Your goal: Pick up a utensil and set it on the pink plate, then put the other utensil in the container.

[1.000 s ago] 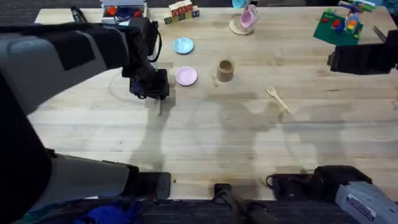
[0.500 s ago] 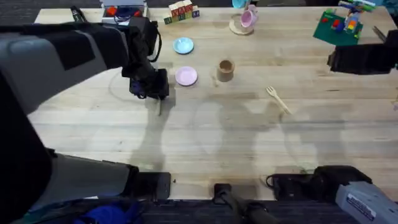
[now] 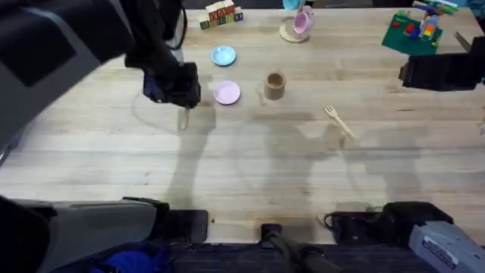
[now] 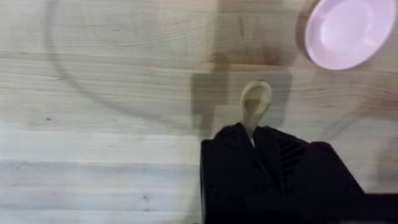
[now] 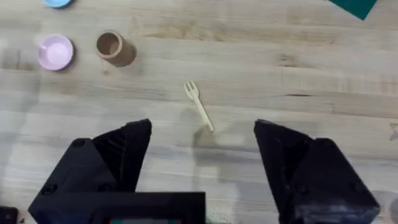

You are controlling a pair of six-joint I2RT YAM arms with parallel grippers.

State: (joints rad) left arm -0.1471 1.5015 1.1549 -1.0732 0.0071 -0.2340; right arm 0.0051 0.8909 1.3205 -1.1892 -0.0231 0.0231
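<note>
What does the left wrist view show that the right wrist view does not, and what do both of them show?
Left wrist view alone: the left gripper, shut on the wooden spoon, whose bowl points away from the fingers above the table.

Right wrist view alone: the right gripper, open, with the wooden fork lying on the table beyond it, plus the brown cup and an edge of the blue plate.

Both: the pink plate, bare, on the wooden table.

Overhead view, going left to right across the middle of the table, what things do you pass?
Left gripper holding the spoon → pink plate → tan container → wooden fork.
</note>
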